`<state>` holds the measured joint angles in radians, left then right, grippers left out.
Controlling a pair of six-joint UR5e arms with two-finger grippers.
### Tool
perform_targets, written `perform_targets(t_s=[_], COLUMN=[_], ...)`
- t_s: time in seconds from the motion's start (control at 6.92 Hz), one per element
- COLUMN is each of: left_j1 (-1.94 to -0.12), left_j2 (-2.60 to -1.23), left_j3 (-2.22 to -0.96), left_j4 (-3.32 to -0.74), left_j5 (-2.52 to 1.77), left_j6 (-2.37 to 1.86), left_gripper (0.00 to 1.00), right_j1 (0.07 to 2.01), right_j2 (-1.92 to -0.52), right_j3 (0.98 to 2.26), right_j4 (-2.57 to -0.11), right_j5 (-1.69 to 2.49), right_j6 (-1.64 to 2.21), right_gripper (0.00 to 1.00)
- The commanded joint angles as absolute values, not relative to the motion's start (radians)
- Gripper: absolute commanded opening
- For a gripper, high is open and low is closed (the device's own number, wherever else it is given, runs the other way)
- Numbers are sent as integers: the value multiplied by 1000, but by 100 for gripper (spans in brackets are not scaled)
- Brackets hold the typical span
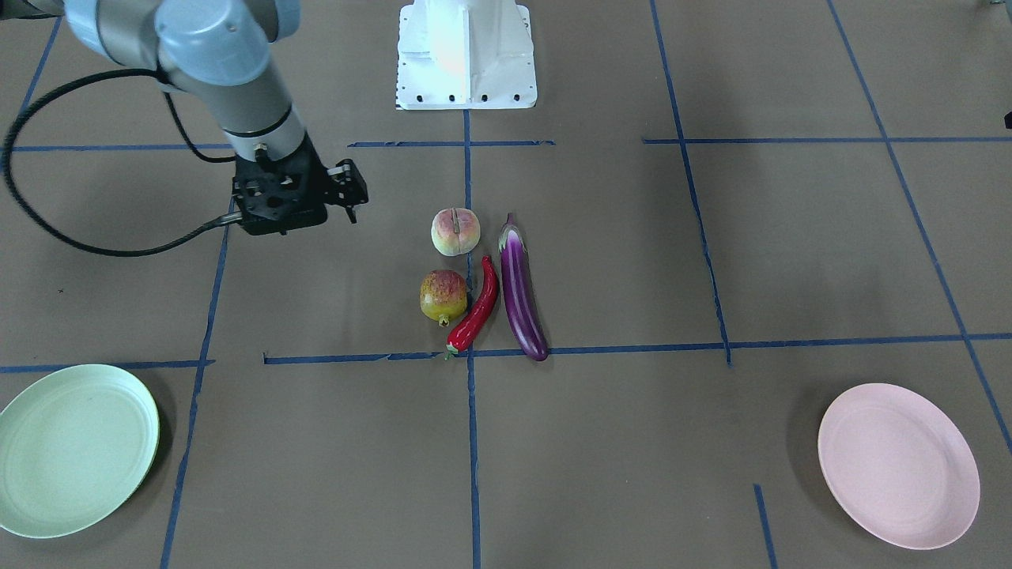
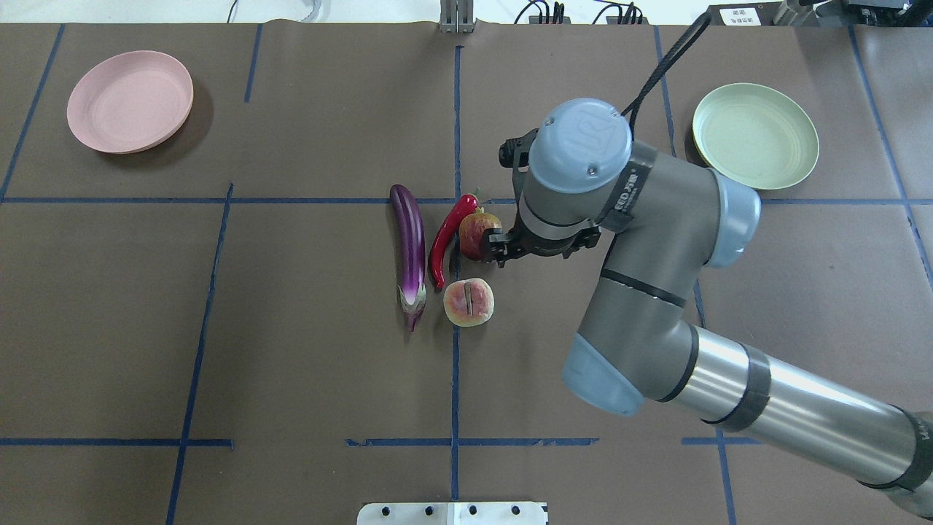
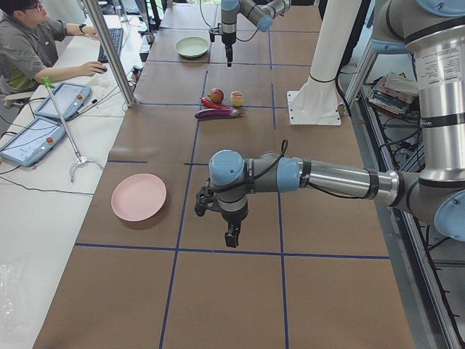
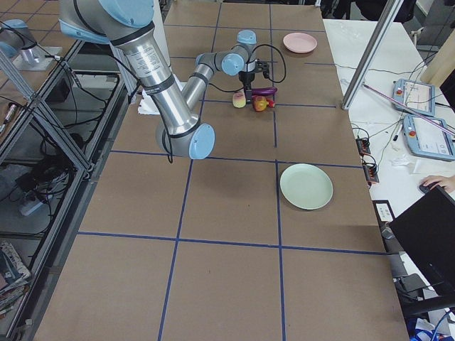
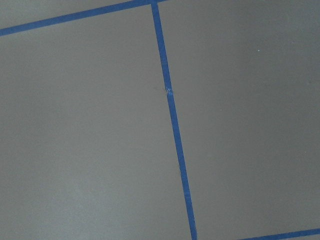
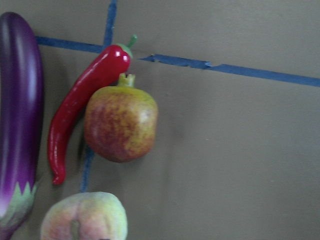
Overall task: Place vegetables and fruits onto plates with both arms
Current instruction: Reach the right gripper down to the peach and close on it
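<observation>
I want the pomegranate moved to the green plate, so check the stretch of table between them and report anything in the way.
Nothing visible blocks it. Between the pomegranate and the green plate there is only bare table. The chili pepper sits on the pomegranate's other side, away from that plate.

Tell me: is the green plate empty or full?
Empty. The green plate shows a bare inside in the front-facing and overhead views.
</observation>
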<state>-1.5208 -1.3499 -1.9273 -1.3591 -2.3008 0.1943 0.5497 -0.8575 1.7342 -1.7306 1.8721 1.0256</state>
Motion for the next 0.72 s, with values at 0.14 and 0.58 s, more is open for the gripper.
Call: perform_targets(t_s=[0.14,0.58], left_j1=[-1517,-1517], left_j2=[-1350,-1350], left_j3=[-1925,-1925], left_j4=[-1359,-1359], left_j5=[-2301,-2301], left_j6=[196,196], left_gripper=[100,100], right_j1=[473,451], right_j2=[-761,-697], right_j3=[1618,1520], right_j4=[-1726,-1724], right_j5=[1813,1784], right_j6=[1071,1071], right_gripper=[100,100])
